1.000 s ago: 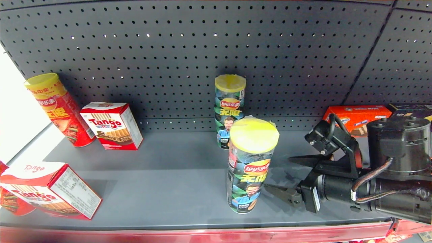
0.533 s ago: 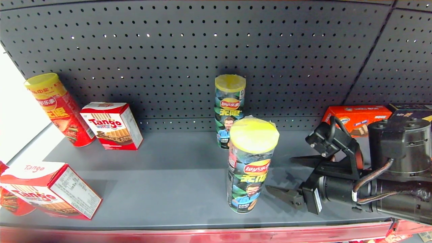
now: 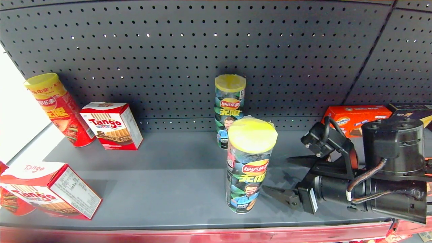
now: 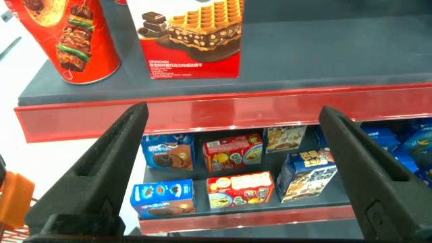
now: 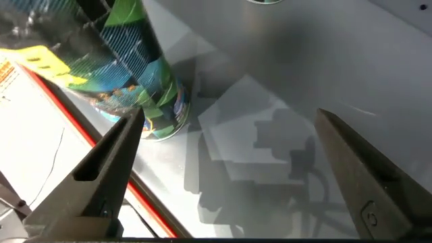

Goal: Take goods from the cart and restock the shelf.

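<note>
At the right pincer: gapes wide, grips nothing, lies flat just above the shelf with both fingers aimed toward 9 o'clock. Reaches the near chip can, at that can's 3 o'clock, with apparent contact between fingertip and can wall. From the wrist, same story for the right pincer: spread wide, with the near chip can off beside one finger, not between the two.

At the left pincer: spread wide as well, empty, pointed at the red front lip of the shelving.

As for the near chip can: stands upright near the shelf's front edge, long axis vertical, yellow lid up, printed face turned toward 6 o'clock, out to a shopper. Sits at 6 o'clock of the far chip can, likewise upright, close to the pegboard back.

Further out: red can and wafer box at 9 to 10 o'clock, a second wafer box toward 8 o'clock, an orange box at 2 o'clock.

On progress: looks like one can set down and released. Probably leaves only drawing the arm clear toward 3 o'clock without brushing the can further. Cannot tell what stock waits in the cart. Plenty of bare shelf between 9 o'clock and centre for more.
</note>
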Available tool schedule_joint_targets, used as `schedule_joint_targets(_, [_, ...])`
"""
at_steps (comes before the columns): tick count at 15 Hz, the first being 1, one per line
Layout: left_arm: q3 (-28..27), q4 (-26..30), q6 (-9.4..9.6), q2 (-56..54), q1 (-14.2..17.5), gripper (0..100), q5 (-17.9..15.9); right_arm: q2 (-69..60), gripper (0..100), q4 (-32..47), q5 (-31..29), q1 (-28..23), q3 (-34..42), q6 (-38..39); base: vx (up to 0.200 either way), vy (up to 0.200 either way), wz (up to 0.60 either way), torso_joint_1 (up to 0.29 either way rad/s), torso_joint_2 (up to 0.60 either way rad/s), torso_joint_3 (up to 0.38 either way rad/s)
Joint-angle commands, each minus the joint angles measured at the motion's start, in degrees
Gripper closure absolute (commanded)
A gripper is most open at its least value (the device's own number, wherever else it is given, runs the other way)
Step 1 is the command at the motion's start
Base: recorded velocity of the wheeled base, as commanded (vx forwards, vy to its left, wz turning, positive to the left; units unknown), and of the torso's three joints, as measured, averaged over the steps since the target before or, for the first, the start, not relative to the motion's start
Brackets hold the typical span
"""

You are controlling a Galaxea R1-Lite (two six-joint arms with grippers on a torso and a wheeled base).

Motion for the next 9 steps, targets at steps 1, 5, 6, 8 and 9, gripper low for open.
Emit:
schedule_joint_targets(1, [0.0,0.01,-0.01,0.08,0.01,0,0.03,0.25,0,-0.08,-0.03,0.29,0.03,0.06,0.0,0.0,0.0,0.0,0.0,0.0])
schedule_joint_targets(5, [0.0,0.01,-0.01,0.08,0.01,0,0.03,-0.01,0,-0.16,-0.03,-0.06,0.47,0.06,0.0,0.0,0.0,0.0,0.0,0.0])
schedule_joint_targets(6, [0.0,0.01,-0.01,0.08,0.01,0,0.03,-0.01,0,-0.25,0.06,-0.15,0.47,0.06,0.0,0.0,0.0,0.0,0.0,0.0])
schedule_joint_targets(8, [0.0,0.01,-0.01,0.08,0.01,0,0.03,0.43,0,-0.87,0.06,-1.2,-0.41,0.06,0.0,0.0,0.0,0.0,0.0,0.0])
schedule_joint_targets(9, [0.0,0.01,-0.01,0.08,0.01,0,0.03,0.78,0,-0.87,0.06,-1.03,-0.76,0.06,0.0,0.0,0.0,0.0,0.0,0.0])
